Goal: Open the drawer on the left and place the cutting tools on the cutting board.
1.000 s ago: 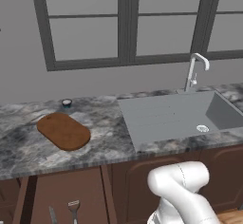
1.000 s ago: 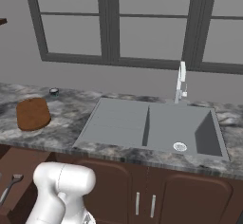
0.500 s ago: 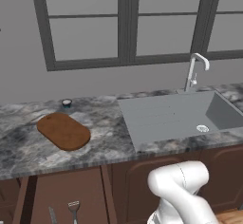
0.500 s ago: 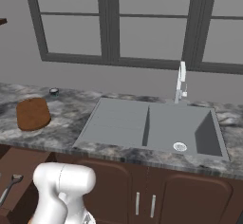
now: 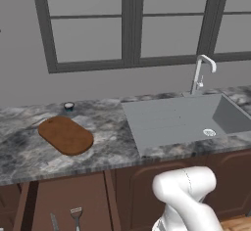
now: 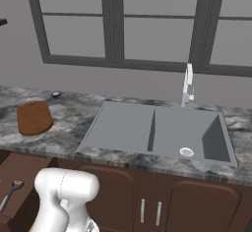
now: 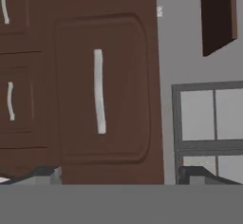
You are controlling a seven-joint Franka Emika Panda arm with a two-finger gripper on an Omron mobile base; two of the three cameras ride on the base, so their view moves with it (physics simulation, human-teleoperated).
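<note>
The drawer stands pulled out under the counter at the lower left, its lighter brown inside showing. In it lie the cutting tools: a straight knife-like one and a forked peeler, the peeler also seen from the other side. The reddish-brown cutting board rests bare on the counter above. In the rolled hand view, the drawer front with its silvery bar handle faces my gripper. Its fingertips stand wide apart, open, holding nothing.
A tiny dark-and-teal cup stands behind the board by the wall. A grey sink with a faucet takes up the right of the marble counter. My white arm rises before the lower cabinets.
</note>
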